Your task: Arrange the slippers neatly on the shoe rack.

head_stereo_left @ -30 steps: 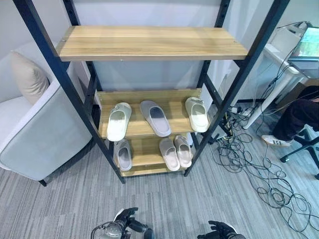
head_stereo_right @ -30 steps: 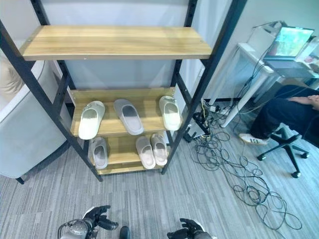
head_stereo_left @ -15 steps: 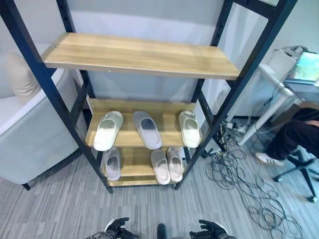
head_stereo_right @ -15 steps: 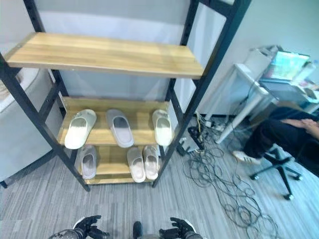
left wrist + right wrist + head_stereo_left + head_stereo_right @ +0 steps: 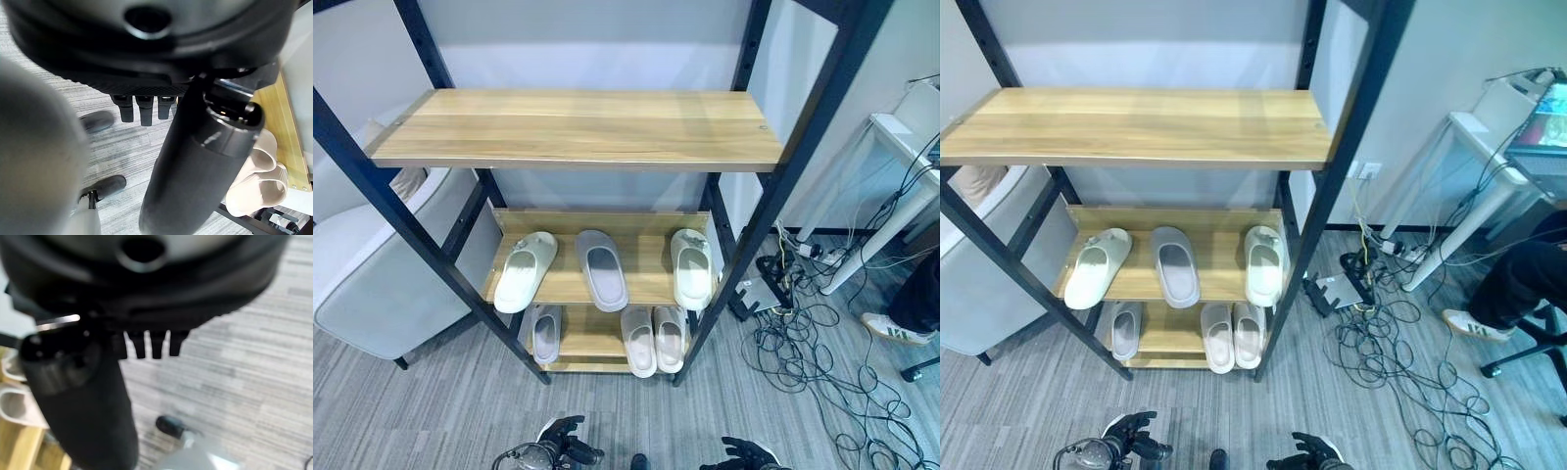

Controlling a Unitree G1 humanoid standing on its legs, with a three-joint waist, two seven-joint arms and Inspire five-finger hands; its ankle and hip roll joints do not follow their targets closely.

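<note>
Camera's tilted up since a second ago; slippers (image 5: 603, 269) sit put on the rack (image 5: 578, 127). Left hand (image 5: 563, 451) and right hand (image 5: 742, 453) hang relaxed, empty, frame bottom. Next, probably straightening that angled left slipper (image 5: 524, 271).

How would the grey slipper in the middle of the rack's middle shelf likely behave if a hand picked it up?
The grey slipper looks like thick moulded foam, so probably light and slightly bendy, not floppy. Its flat sole on the shelf suggests that it slides when pushed rather than rolling or tipping.
</note>
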